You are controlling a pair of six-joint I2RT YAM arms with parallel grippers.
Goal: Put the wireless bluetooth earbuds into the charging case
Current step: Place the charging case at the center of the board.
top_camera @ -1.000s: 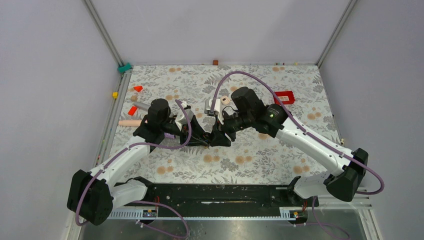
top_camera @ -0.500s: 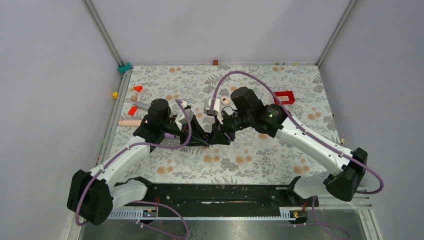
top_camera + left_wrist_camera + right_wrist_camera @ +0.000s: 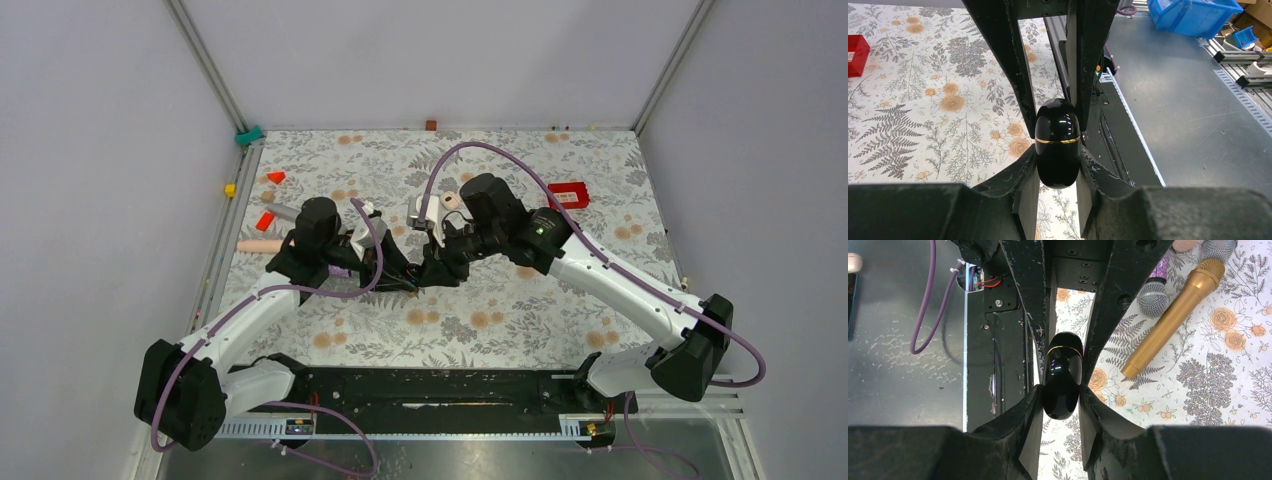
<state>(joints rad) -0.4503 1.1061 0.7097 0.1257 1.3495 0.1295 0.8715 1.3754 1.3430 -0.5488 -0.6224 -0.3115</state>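
The left tool [image 3: 1057, 159] is clenched on one half of the charging case [image 3: 1057, 122]. The right tool [image 3: 1060, 396] is closed onto the opposite half, with both pads touching the shell. Compared with the earlier top view, the right tool has been shifted slightly toward the left tool, and the left arm is unchanged. The case is held clear of the bench [image 3: 500, 320], between the two tools near the bench's middle. Its shell is glossy black, rounded and pebble-shaped, with a thin gold seam around the middle. The lid is shut. A gold microphone [image 3: 1173, 320] lies on the bench beyond.
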